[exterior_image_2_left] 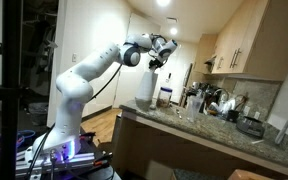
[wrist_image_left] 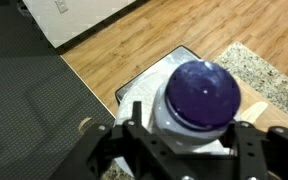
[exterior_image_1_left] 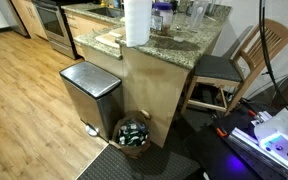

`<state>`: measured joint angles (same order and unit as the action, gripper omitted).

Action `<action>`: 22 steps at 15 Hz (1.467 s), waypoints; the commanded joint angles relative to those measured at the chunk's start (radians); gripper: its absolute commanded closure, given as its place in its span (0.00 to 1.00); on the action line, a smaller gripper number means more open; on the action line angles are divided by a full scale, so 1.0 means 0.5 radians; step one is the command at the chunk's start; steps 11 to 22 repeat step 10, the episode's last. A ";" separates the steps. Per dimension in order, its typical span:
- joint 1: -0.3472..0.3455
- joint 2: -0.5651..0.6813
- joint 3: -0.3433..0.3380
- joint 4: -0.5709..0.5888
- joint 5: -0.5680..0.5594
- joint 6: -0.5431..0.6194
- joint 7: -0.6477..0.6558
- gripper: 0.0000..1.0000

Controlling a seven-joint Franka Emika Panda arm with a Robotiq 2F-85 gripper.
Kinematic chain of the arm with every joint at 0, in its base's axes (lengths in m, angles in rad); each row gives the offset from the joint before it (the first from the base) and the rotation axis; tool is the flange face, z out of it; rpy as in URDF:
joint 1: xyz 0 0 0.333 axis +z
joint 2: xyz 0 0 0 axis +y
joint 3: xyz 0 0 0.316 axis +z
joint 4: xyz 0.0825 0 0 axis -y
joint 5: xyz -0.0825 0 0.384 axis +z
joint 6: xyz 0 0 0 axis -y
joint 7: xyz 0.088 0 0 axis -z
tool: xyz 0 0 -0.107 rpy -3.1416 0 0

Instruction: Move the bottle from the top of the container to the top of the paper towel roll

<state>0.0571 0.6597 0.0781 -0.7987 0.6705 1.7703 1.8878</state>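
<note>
In the wrist view my gripper (wrist_image_left: pixel 189 128) is open around the bottle (wrist_image_left: pixel 202 92), a white bottle with a dark blue round cap; a black finger sits on each side of it. In an exterior view the gripper (exterior_image_2_left: pixel 162 55) hangs high over the counter, just above the paper towel roll (exterior_image_2_left: pixel 144 88), a tall white cylinder at the counter's near end. The roll also shows in the other exterior view (exterior_image_1_left: pixel 136 22), with its top cut off by the frame. There, gripper and bottle are out of view.
A steel trash can (exterior_image_1_left: pixel 89 92) stands against the granite counter (exterior_image_1_left: pixel 174 45), with a wicker basket (exterior_image_1_left: pixel 134 135) beside it. Bottles and glasses (exterior_image_1_left: pixel 169 15) crowd the counter behind the roll. A wooden chair (exterior_image_1_left: pixel 239 65) stands at the counter's far side. A black mat (wrist_image_left: pixel 34 110) lies on the wood floor.
</note>
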 commanded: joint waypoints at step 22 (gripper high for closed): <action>0.024 -0.089 -0.012 0.099 -0.044 -0.105 0.248 0.00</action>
